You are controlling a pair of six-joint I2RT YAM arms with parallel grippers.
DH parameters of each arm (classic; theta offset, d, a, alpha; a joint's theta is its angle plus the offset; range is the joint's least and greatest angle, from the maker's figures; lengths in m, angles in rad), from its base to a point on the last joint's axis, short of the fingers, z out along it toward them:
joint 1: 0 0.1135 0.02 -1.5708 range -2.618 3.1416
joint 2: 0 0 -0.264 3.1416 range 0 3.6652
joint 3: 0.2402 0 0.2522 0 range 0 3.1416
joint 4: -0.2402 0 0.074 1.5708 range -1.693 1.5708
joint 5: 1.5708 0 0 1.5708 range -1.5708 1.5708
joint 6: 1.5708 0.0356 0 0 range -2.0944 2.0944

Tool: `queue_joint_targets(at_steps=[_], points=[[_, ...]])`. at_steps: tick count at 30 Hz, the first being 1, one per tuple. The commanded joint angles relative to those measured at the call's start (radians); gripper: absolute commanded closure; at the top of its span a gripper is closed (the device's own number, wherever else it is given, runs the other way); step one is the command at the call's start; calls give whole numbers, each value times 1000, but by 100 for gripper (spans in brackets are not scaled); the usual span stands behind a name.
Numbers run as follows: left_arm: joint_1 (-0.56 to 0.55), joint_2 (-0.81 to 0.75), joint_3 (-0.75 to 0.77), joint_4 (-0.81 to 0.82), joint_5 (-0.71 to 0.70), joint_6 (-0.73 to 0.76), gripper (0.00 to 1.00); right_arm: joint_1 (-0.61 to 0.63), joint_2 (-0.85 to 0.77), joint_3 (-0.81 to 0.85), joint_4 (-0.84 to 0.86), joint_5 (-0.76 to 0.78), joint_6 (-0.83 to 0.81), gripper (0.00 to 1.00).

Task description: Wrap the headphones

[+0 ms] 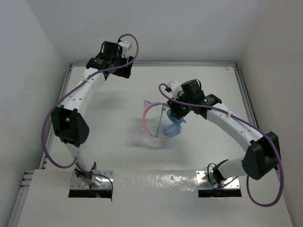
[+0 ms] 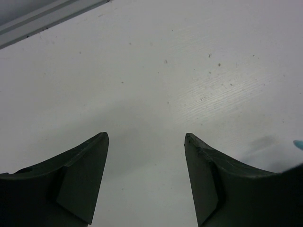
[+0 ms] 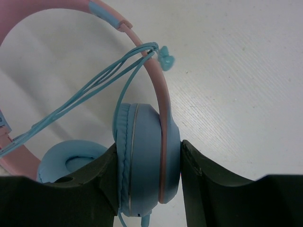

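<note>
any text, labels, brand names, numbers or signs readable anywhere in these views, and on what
None can be read in any view.
Light blue and pink plastic cat-ear headphones: plain surfaces, no lettering shows.
White and black robot arms: no marking legible; anything printed there would be too small to read from the top view.
White table: only specks and scuffs, no text.

Checked headphones: light blue on ear cups, pink on headband with a light blue inset strip, pale blue on cable. Noted plain white, faintly speckled, on table. Recorded dark grey on fingers of left gripper and right gripper. Logged white shells and black joints on left arm and right arm, and purple on robot cables.
</note>
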Motion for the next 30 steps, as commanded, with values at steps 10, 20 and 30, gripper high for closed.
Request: queue_joint_targets(at_steps=[10, 20, 30], points=[[-6, -44, 11, 37, -9, 6, 37, 8, -21, 5, -21, -238, -78, 100], [-6, -38, 3, 45, 3, 5, 37, 34, -117, -128, 32, -217, -31, 100], [-6, -55, -20, 51, -12, 9, 37, 34, 3, -24, -5, -185, -136, 100]])
